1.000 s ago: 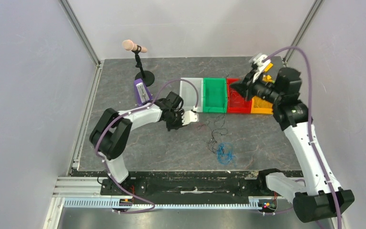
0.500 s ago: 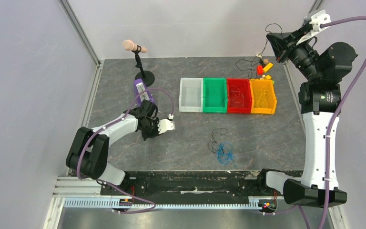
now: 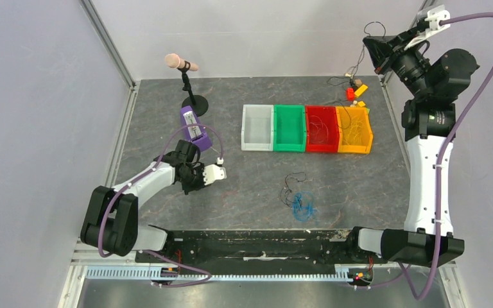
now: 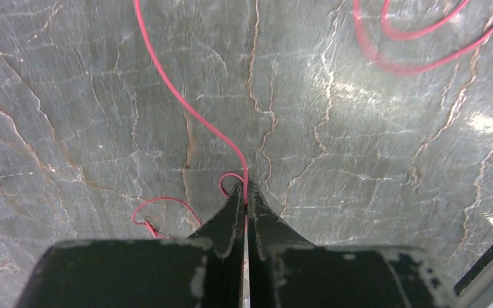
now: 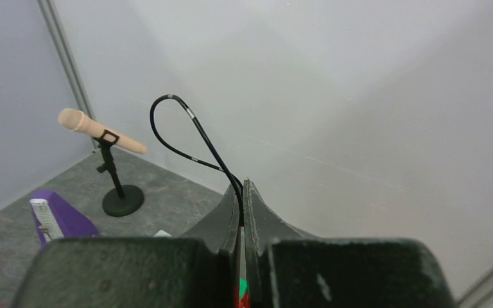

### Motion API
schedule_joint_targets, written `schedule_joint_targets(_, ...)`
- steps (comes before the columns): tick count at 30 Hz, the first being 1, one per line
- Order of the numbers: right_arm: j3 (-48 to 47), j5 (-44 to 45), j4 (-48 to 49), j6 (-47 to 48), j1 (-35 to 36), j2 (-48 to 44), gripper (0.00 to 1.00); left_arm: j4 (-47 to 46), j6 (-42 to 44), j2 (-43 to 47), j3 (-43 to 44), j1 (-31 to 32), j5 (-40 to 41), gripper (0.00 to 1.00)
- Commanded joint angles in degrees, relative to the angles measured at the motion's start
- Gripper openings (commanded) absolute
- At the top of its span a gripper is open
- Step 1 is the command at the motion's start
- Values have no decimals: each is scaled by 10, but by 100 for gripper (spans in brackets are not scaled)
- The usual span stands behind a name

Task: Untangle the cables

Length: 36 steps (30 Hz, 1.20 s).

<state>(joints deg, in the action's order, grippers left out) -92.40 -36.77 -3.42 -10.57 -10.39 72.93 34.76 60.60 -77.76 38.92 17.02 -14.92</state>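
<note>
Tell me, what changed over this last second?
The right gripper, shut on a black cable, swung up from the bins to the far right corner, the cable dangling from it. The left gripper, shut on a red cable, pulled back left, away from the bins. The bins, blue clump and microphone stayed put.

Left gripper [image 4: 244, 192] dragged the red cable [image 4: 186, 106] back leftward, away from the bins [image 3: 289, 131]; right gripper [image 5: 242, 186] swung up high off them, hoisting the black cable [image 5: 192, 138].
</note>
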Motion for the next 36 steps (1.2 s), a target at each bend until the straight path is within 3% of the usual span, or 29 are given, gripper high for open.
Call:
schedule_joint_targets(1,19,-27,91,-75,5,2,0,-6,-33,10,22,-1,-49,2)
schedule_joint_targets(17,104,52,146,-47,153,106,0,-23,-114,-11,68,-1,-75,2)
schedule_joint_targets(29,108,84,192,-23,172,210,0,-33,-123,-17,56,-1,-72,2)
schedule_joint_targets(36,154,101,165,57,197,232,0,-35,-129,-21,58,-1,-75,2)
